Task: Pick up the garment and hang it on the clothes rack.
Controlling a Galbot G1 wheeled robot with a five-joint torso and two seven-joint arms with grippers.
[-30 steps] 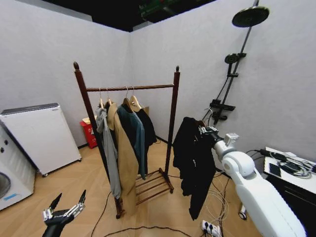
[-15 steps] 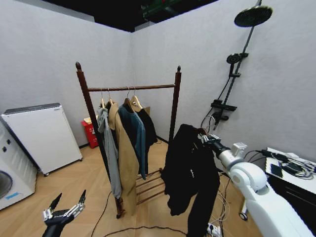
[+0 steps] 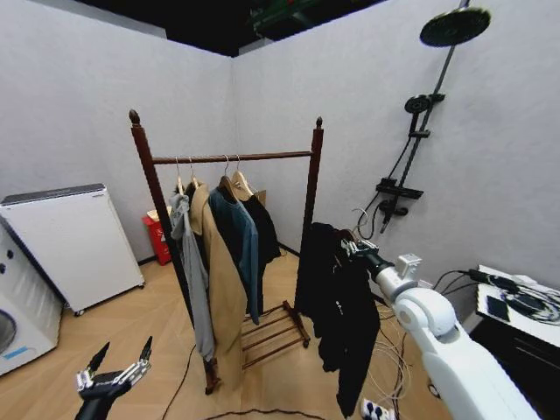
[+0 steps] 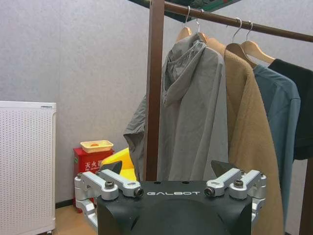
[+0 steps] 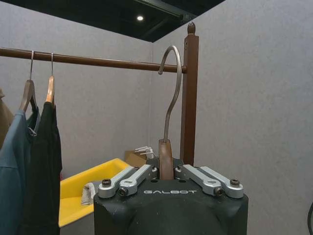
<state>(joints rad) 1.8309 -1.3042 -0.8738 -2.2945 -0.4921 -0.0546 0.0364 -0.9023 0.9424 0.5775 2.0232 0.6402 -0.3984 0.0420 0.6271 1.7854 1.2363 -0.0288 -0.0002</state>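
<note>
The garment [image 3: 337, 306], a long black coat, hangs limp from a wooden hanger [image 5: 165, 155] whose metal hook [image 5: 172, 78] points up. My right gripper [image 3: 354, 248] is shut on the hanger's neck, holding the coat just right of the clothes rack's right post [image 3: 312, 201]. In the right wrist view the hook sits near the rack's rail [image 5: 98, 62] and post [image 5: 190, 98], its top a little above the rail. The clothes rack [image 3: 232, 158] stands in the room's corner. My left gripper [image 3: 114, 378] waits low at the left, open and holding nothing, also seen as the left gripper [image 4: 168, 169].
A grey hooded jacket [image 3: 191, 262], a tan coat [image 3: 223, 289], a navy-blue jacket [image 3: 241, 241] and a dark top [image 3: 262, 227] fill the rail's left half. A white appliance [image 3: 74, 241] stands at the left, a shower pole [image 3: 420, 122] at the right. Cables and a power strip [image 3: 376, 409] lie on the floor.
The coat swung out toward me and has settled back. My right gripper has dropped slightly and come a little closer to the rack's right post. The left arm is still.
</note>
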